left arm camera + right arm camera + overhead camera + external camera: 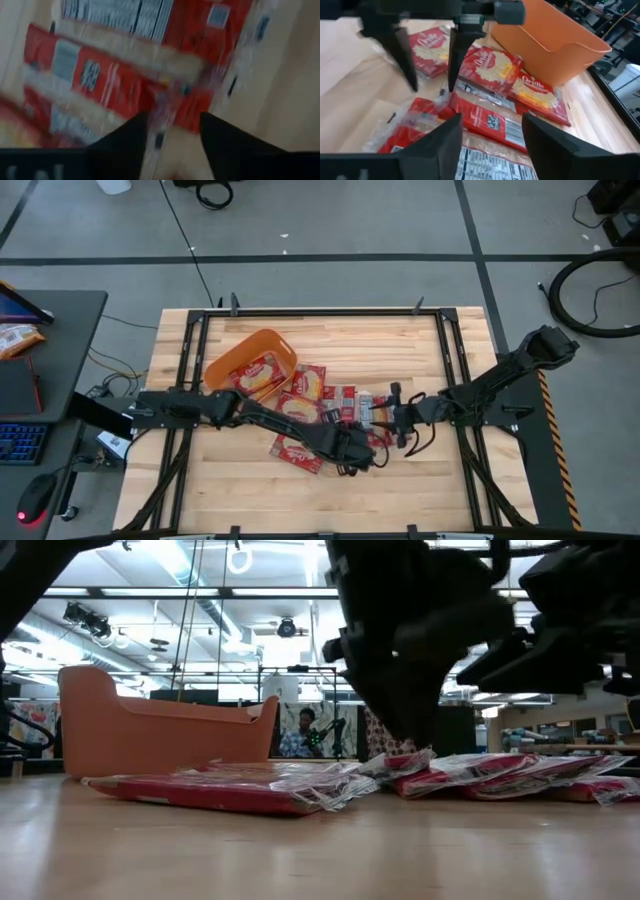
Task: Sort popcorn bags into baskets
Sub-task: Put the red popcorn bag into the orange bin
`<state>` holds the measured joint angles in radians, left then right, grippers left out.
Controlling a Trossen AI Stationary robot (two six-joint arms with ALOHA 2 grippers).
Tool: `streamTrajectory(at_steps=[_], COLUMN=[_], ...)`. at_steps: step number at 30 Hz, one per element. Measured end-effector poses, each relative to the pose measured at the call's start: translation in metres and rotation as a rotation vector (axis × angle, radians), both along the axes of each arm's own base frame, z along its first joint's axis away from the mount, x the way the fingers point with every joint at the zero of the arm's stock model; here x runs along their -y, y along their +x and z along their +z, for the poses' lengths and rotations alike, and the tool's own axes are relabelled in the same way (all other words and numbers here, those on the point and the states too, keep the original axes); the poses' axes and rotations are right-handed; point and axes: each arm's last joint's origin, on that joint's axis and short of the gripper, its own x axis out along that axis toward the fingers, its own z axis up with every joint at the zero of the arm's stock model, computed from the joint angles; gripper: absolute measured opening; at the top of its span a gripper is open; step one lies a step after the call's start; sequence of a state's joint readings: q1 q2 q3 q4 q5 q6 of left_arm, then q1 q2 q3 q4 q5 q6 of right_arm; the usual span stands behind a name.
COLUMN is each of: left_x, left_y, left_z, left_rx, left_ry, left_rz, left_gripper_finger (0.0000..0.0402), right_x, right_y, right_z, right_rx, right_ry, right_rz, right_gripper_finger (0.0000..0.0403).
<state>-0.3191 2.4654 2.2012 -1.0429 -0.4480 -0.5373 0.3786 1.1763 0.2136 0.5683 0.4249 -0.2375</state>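
My left gripper (pixel 362 452) and right gripper (pixel 392 420) both hang open and hold nothing, over the flat red popcorn bags (pixel 300 408) on the wooden table (pixel 440 480). The orange plastic basket (pixel 222 365) sits far left.

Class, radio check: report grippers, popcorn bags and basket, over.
Left gripper and right gripper open, low over popcorn bags. Nothing held. Orange basket holds some bags; pile overlaps.

Both arms reach to table centre, left claw (pixel 362 452) & right claw (pixel 393 418) open.
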Motion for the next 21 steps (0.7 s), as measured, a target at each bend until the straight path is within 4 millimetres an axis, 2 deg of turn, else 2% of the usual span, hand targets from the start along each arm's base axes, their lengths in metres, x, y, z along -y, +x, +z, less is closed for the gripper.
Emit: streamTrajectory(at_steps=[2,5,11,16,21], left_x=[-0.001,0.000,-0.001,-0.003,-0.005], left_y=[-0.002,-0.003,-0.007,-0.005,-0.005], left_z=[-0.005,-0.015,-0.034,-0.039,-0.042], left_rx=[-0.030,-0.067,-0.201,-0.212,-0.201], left_ry=[0.036,0.085,0.145,0.177,0.186], left_rz=[0.004,-0.018,-0.104,-0.122,-0.085], left_gripper_finger=[0.0213,0.0228,0.0217,0.0174,0.0087], right_x=[0.000,0.000,0.000,0.000,0.000], right_y=[0.000,0.000,0.001,0.001,0.001], right_z=[0.000,0.000,0.000,0.001,0.001], right_rx=[-0.004,0.000,0.006,0.010,0.015], right_ry=[-0.001,0.009,0.004,0.007,0.037], right_rz=[-0.002,-0.006,-0.004,0.000,-0.004], right_gripper_finger=[0.0218,0.0223,0.0219,0.0217,0.0217])
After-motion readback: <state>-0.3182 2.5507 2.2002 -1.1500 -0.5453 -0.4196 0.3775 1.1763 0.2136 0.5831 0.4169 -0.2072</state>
